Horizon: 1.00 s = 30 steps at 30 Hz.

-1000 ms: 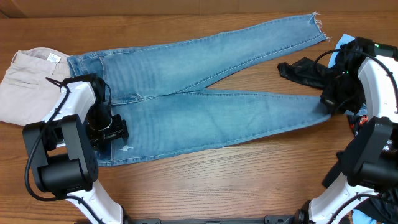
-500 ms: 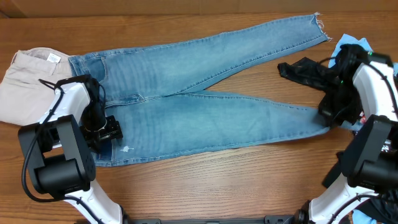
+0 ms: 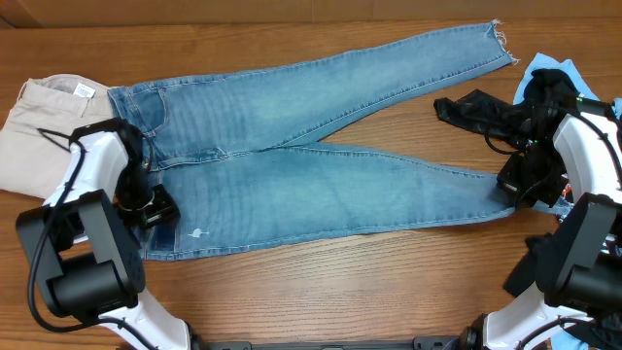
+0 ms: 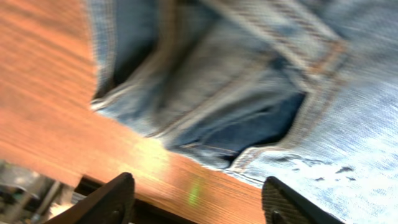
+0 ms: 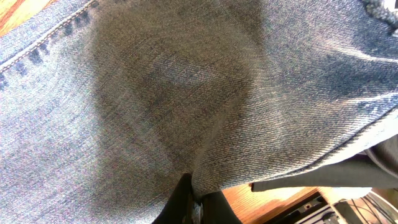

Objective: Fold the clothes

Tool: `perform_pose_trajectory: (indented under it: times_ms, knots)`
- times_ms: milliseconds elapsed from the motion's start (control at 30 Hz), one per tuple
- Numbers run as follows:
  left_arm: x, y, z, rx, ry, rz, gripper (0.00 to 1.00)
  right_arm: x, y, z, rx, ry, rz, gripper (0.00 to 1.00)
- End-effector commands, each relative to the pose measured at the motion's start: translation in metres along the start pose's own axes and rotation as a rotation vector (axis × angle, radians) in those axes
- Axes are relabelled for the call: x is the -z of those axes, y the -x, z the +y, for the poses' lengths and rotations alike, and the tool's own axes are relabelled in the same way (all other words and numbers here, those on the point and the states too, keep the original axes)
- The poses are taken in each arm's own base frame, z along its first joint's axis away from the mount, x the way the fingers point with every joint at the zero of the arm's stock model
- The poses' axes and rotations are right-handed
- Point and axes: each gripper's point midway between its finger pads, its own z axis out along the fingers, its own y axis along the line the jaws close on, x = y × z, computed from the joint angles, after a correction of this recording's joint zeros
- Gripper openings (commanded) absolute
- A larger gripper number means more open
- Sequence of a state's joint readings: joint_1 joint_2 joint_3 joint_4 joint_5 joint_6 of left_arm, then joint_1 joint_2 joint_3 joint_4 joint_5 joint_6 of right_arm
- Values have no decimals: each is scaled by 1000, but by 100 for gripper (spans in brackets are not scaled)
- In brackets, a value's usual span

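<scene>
Light-blue denim jeans (image 3: 311,146) lie flat across the table, waist at the left and legs running right. My left gripper (image 3: 146,206) hovers at the near corner of the waist, open and empty. In the left wrist view its fingers (image 4: 118,199) straddle bare wood just off the waistband (image 4: 249,106). My right gripper (image 3: 522,185) is at the near leg's hem. In the right wrist view it (image 5: 198,208) is shut on a fold of denim (image 5: 186,93). Beige trousers (image 3: 44,126) lie at the far left, and a black top (image 3: 481,109) at the right.
A blue cloth (image 3: 544,70) lies behind the black top at the right edge. The far leg's frayed hem (image 3: 498,41) reaches the back right. Bare wooden table (image 3: 321,282) runs along the front. A black strap (image 5: 323,177) lies by the held hem.
My left gripper has slid left, off the denim to the waist's near corner. My right gripper has moved toward the front edge, drawing the near leg's hem with it.
</scene>
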<state>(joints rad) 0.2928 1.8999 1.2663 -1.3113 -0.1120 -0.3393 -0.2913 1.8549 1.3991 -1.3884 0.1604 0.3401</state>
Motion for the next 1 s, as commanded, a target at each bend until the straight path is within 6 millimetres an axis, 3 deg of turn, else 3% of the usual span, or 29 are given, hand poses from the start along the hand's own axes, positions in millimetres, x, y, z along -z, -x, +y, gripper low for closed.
perform_pose_trajectory:
  times_ms: [0,267,433,667,967]
  knots:
    - [4,1,13,161,-6,-22,63,7,1,-6,-17,0,-31,4]
    - [17,-11,25,235,-87,-202,65,7,4,-4,-14,4,-41,4]
    - [18,-22,33,329,-173,-342,76,7,6,-4,-15,8,-48,4]
    - [-4,-12,45,470,-264,-395,81,7,6,-1,-12,19,-47,4]
    - [-33,5,21,456,-395,-403,84,7,6,-2,-12,19,-47,4]
